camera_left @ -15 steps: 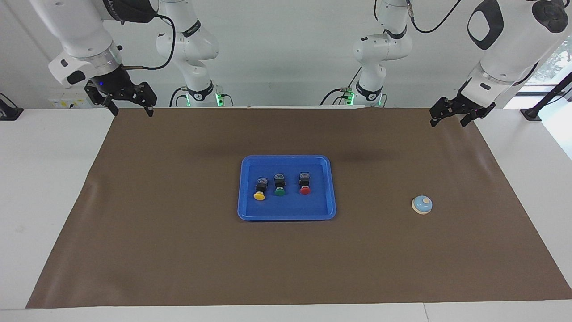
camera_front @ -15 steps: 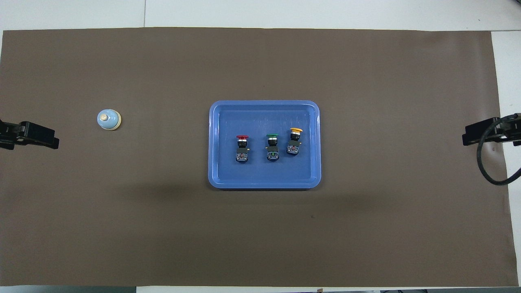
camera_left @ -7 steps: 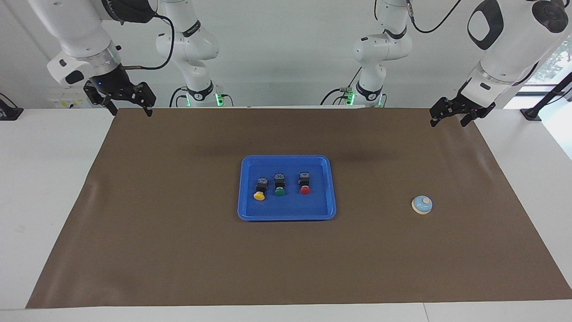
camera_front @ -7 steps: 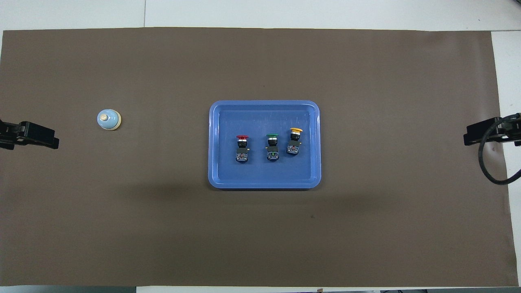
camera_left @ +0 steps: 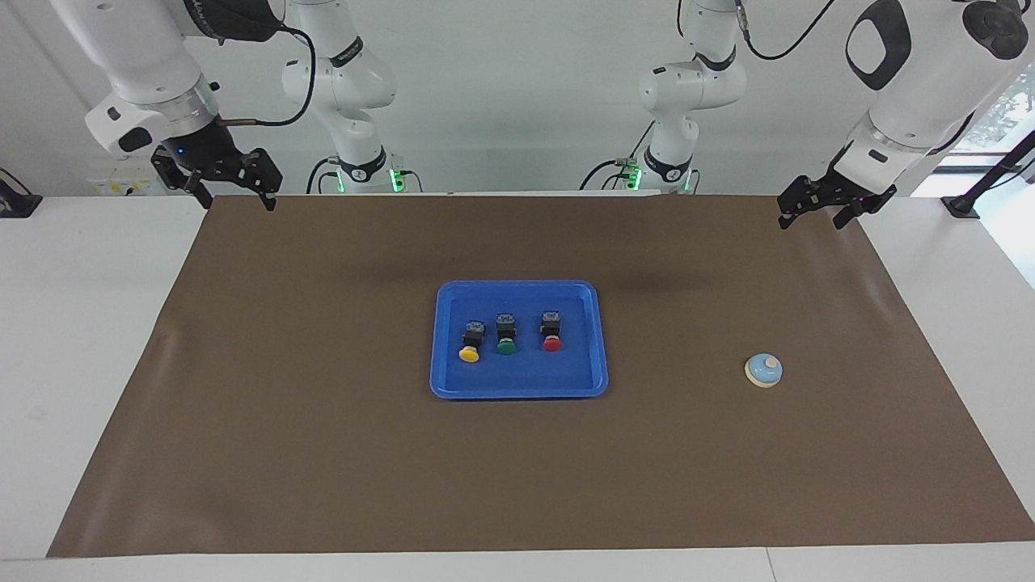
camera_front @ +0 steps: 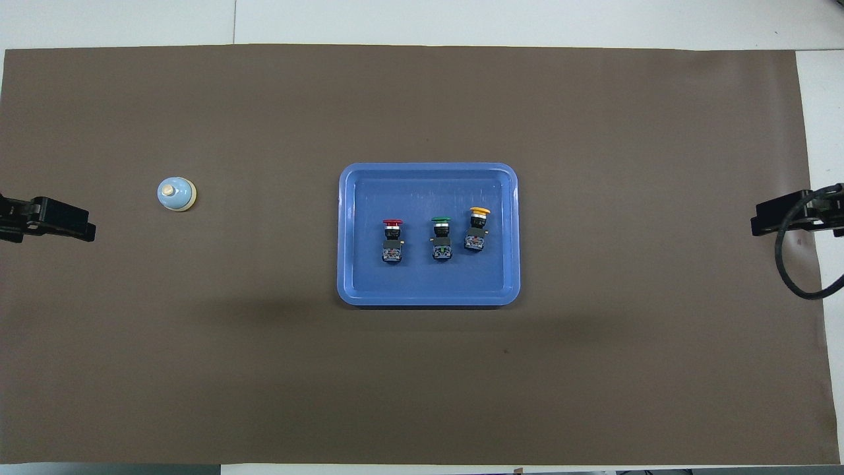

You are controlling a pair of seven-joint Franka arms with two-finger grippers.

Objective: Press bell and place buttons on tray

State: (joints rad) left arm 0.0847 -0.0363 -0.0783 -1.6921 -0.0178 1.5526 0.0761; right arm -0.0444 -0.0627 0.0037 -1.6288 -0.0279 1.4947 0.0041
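The blue tray [camera_left: 517, 380] [camera_front: 428, 178] lies in the middle of the brown mat. Three buttons lie on their sides in it, in a row: the yellow one [camera_left: 470, 343] [camera_front: 477, 227], the green one [camera_left: 506, 335] [camera_front: 441, 236] and the red one [camera_left: 551, 332] [camera_front: 392, 239]. The light-blue bell [camera_left: 763, 370] [camera_front: 176, 194] stands on the mat toward the left arm's end, apart from the tray. My left gripper [camera_left: 813, 220] hangs open and empty over the mat's edge at that end. My right gripper [camera_left: 238, 200] hangs open and empty over the mat's edge at the right arm's end.
The brown mat [camera_left: 323, 453] covers most of the white table [camera_left: 73, 339]. A black cable [camera_front: 794, 270] loops from the right arm over the mat's edge. Two more white arm bases [camera_left: 360, 162] stand at the robots' end.
The right gripper has drawn back very slightly toward its end of the table. The left gripper, tray, buttons and bell have not moved.
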